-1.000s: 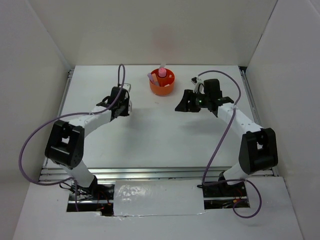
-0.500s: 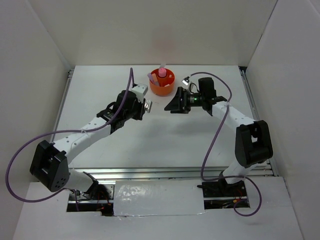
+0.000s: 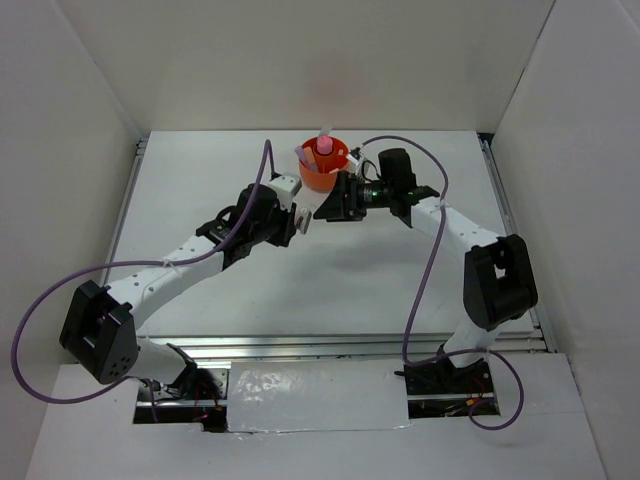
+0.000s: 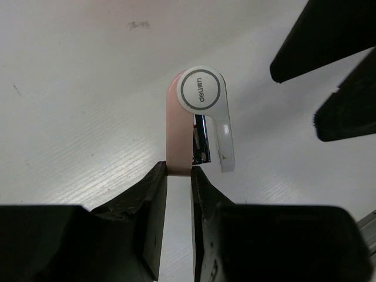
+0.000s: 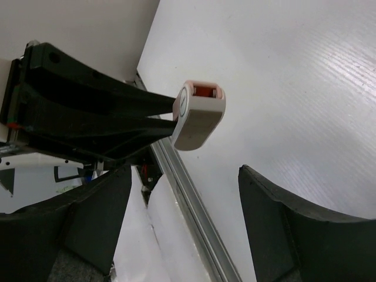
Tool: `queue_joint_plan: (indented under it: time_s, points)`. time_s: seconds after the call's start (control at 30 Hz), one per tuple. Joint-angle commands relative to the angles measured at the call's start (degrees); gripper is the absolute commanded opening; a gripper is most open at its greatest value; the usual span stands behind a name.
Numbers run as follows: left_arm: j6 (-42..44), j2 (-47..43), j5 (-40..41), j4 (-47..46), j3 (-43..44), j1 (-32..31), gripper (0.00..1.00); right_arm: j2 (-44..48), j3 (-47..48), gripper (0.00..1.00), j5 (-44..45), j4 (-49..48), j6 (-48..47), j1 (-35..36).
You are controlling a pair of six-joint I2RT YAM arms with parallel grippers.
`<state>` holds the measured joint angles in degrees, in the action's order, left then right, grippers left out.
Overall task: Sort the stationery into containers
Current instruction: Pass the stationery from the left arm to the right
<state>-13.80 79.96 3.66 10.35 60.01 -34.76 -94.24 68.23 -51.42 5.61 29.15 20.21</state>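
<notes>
The left fingers (image 4: 160, 179) are clenched on the tail of a pink-and-white stapler (image 4: 200, 117), holding it off the counter (image 4: 76, 100). Its long axis runs straight out from their tips, round end foremost. The right fingers (image 3: 330, 208), spread wide and holding nothing, face that end, which lies just ahead of their gap. The orange tub (image 3: 318, 181) sits close behind them, so a handover looks likely.

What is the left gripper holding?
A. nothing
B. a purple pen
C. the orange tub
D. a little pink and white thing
D: the left gripper is pinched shut on one end of the pink and white thing.
</notes>
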Motion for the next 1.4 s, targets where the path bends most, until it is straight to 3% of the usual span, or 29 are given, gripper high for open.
queue_joint_plan:
  time_s: [0.0,0.23,0.63,0.8,1.13,1.23,1.33,1.37]
  points:
    - [-1.0,-2.6,-1.7,-1.3,2.2,-0.3,0.0,-2.2,3.8,0.79,2.2,-0.2,0.6,0.7]
    - [-1.6,-2.7,-3.1,-1.6,2.5,-0.7,0.0,-4.7,6.2,0.8,4.9,2.7,-0.1,1.7]
    - [-1.8,-1.7,-3.2,-2.0,3.4,-1.2,0.0,-7.0,6.4,0.76,-0.5,-0.9,3.6,2.4]
    - [-1.9,-1.6,-4.3,-2.0,3.5,-1.4,0.0,-7.6,5.7,0.58,-1.2,-2.6,4.9,2.5]
    - [-2.5,-1.7,-5.1,-2.6,2.1,-1.9,0.0,-9.6,6.3,0.42,-5.2,-5.3,7.9,2.3]
    - [-2.3,-1.8,-5.0,-2.7,1.9,-1.9,0.0,-9.5,5.8,0.27,-6.2,-7.3,8.6,2.5]
    - [-2.2,-2.1,-4.6,-2.5,1.9,-1.8,0.14,-8.7,4.9,0.18,-6.6,-7.8,8.0,2.3]
    - [-2.1,-2.3,-4.5,-2.4,2.0,-1.7,0.32,-8.4,4.6,0.16,-6.9,-8.0,7.7,2.3]
